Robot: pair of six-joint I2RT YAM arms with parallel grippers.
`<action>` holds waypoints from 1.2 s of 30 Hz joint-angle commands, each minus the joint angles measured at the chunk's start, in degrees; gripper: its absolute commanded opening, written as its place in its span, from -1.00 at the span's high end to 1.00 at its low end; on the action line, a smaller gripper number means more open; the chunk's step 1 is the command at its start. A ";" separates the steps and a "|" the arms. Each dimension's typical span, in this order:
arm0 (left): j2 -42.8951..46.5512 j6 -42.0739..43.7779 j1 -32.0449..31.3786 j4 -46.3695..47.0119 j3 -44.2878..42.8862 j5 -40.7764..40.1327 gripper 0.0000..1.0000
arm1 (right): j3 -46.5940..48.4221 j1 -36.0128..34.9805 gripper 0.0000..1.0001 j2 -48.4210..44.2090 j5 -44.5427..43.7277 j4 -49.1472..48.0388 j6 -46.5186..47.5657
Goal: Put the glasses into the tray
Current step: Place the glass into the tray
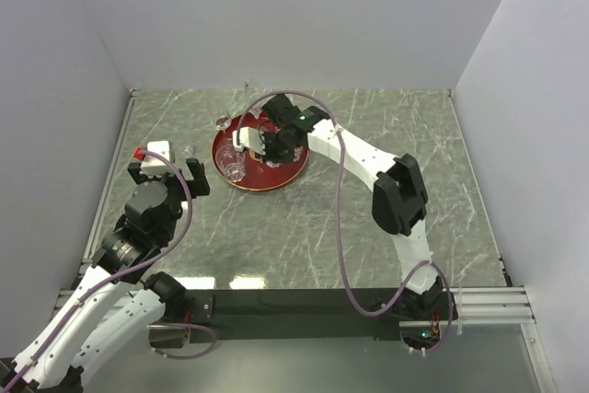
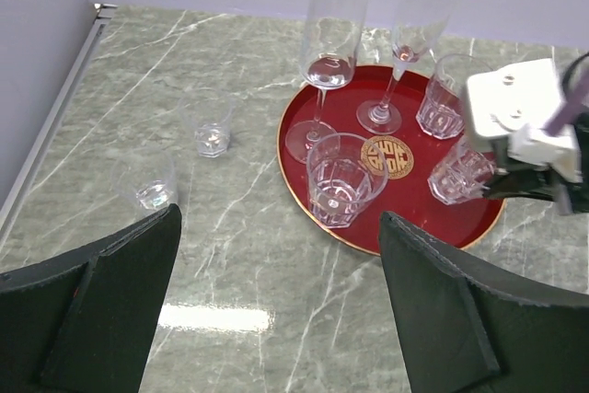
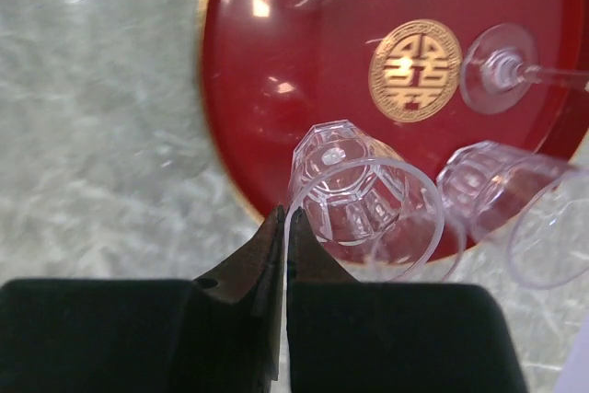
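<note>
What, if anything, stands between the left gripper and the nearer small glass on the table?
Nothing visible does. Only bare table lies between the open left gripper and the nearer small glass; the second glass stands farther off, to the right in the left wrist view.

Green marble table (pale walls)

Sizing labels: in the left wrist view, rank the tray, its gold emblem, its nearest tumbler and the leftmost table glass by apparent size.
1. tray
2. nearest tumbler
3. gold emblem and leftmost table glass look alike; the glass's faint outline leaves it unsure.
</note>
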State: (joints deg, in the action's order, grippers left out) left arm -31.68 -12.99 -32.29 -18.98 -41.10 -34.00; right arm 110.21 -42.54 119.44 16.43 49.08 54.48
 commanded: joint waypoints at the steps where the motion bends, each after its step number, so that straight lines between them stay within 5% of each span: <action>1: 0.48 -0.01 0.56 2.72 0.41 -1.33 -0.87 | 5.87 -0.52 1.00 2.63 -2.54 -3.46 1.77; 15: -0.13 0.07 1.44 3.16 0.50 -0.63 -0.87 | 14.85 -0.26 1.00 13.45 -6.41 -6.36 3.36; 36: 0.39 0.16 2.06 3.43 0.67 -0.10 -0.88 | 12.84 0.27 0.45 12.40 -6.93 -11.11 1.42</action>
State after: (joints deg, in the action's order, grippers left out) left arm -31.70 -12.97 -30.50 -17.85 -40.51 -34.35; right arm 121.84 -42.50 133.56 9.67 40.16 56.62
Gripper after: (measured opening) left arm 0.939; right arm 0.260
